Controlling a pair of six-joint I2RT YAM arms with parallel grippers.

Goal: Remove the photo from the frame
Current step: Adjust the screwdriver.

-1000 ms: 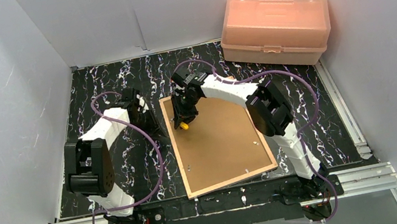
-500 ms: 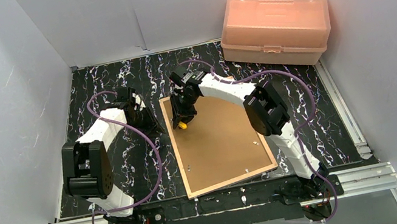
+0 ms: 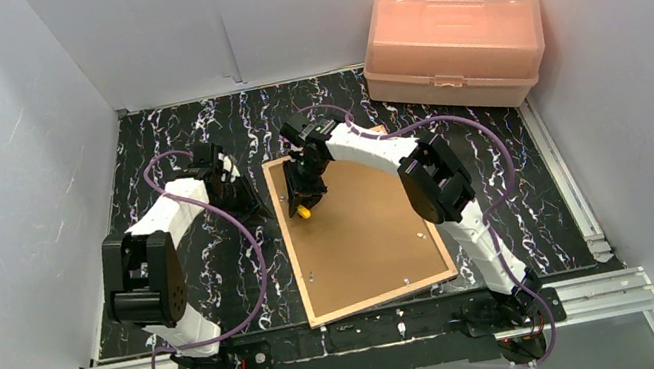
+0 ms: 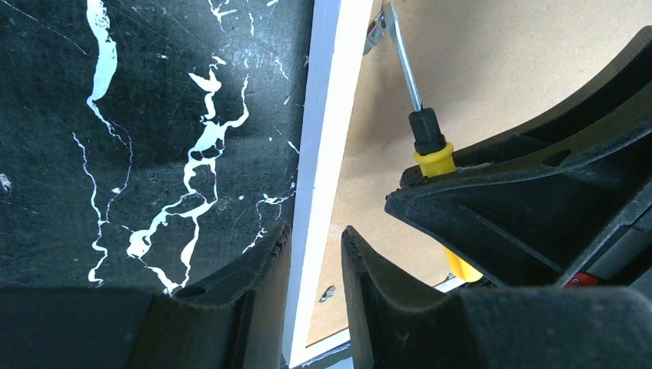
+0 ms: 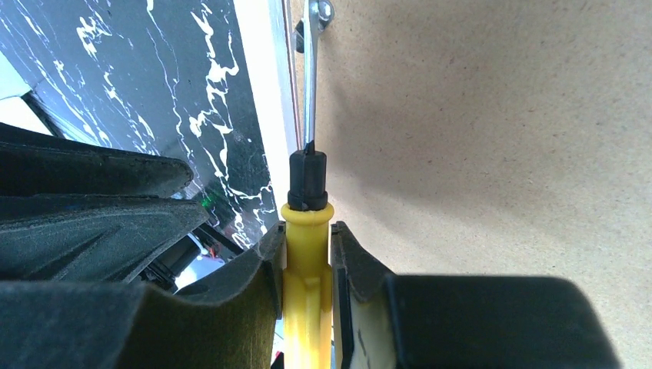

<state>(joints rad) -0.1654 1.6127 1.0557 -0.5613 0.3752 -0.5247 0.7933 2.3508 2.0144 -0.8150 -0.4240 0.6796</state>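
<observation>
Face down on the black marbled table (image 3: pixel 173 140), between the arms, the frame (image 4: pixel 315 154): brown backing board (image 3: pixel 361 229) up, narrow white edge along its left side. Clamped in the right gripper (image 5: pixel 307 238), a yellow-handled screwdriver (image 5: pixel 307 211), tip at a metal clip (image 5: pixel 323 11) by that edge. Just beside the same edge, the left gripper (image 4: pixel 315 234), fingers a narrow gap apart, gripping nothing. Since a second ago: frame unmoved, right elbow drawn slightly inward, left arm shifted a little leftward.

Right hand (image 3: pixel 304 197) (on the screwdriver (image 3: pixel 303 212)) slightly nearer, its elbow (image 3: pixel 432 181) leftward
</observation>
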